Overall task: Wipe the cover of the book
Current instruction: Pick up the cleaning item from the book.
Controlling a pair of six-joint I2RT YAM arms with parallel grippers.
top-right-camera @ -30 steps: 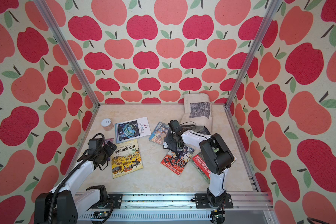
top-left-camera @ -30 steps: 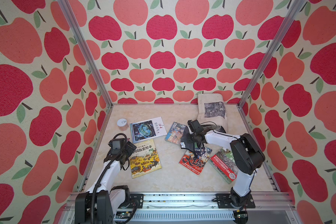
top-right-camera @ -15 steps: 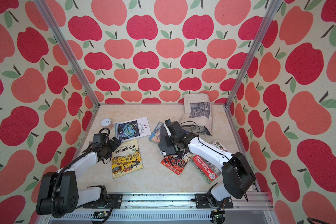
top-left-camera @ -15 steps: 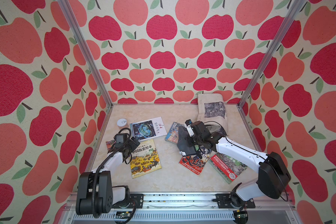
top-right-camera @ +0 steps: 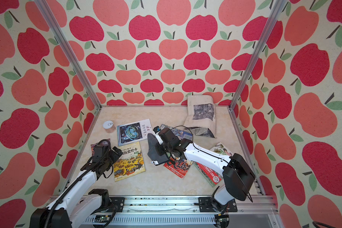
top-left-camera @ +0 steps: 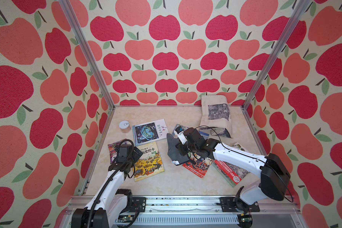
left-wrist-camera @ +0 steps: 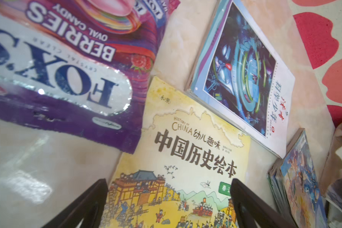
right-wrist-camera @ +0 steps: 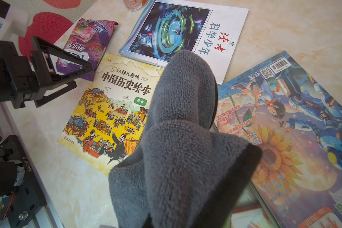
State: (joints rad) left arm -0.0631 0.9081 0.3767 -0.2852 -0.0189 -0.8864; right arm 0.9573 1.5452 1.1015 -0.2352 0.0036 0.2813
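The book (top-left-camera: 148, 160) (top-right-camera: 129, 160) is a yellow picture book lying flat at the front left of the table. My left gripper (top-left-camera: 135, 156) (left-wrist-camera: 169, 182) is open low over the book's left edge, its dark fingers (left-wrist-camera: 245, 197) straddling the cover (left-wrist-camera: 186, 156). My right gripper (top-left-camera: 181, 151) is shut on a grey cloth (top-left-camera: 173, 150) (right-wrist-camera: 182, 138), which hangs just right of the book (right-wrist-camera: 111, 110), above the bare table. The cloth hides the right fingers in the right wrist view.
A purple candy bag (top-left-camera: 114, 151) (left-wrist-camera: 57, 69) lies by the left wall. A blue magazine (top-left-camera: 149, 131) and a small can (top-left-camera: 124, 127) lie behind the book. Red books (top-left-camera: 197, 167) (top-left-camera: 232, 174), a robot magazine (right-wrist-camera: 284, 128) and a newspaper (top-left-camera: 215, 114) lie to the right.
My right arm has risen and carried the cloth left, off the red books and towards the yellow book. My left gripper has stayed over the book's edge.
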